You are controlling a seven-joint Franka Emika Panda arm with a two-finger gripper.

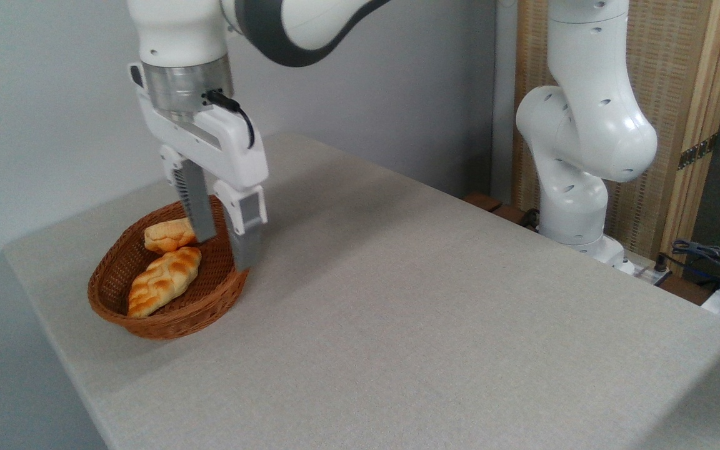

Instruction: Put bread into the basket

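Two loaves inside basket (166, 319), hand (225, 250) over rim.

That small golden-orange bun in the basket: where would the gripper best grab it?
Probably from above, across the small golden-orange bun's short width. It lies flat inside the reddish-brown woven wicker basket, whose raised rim blocks the sides, and the braided loaf lies close beside it.

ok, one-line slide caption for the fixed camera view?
Open claw above basket holding small bun and braided loaf.
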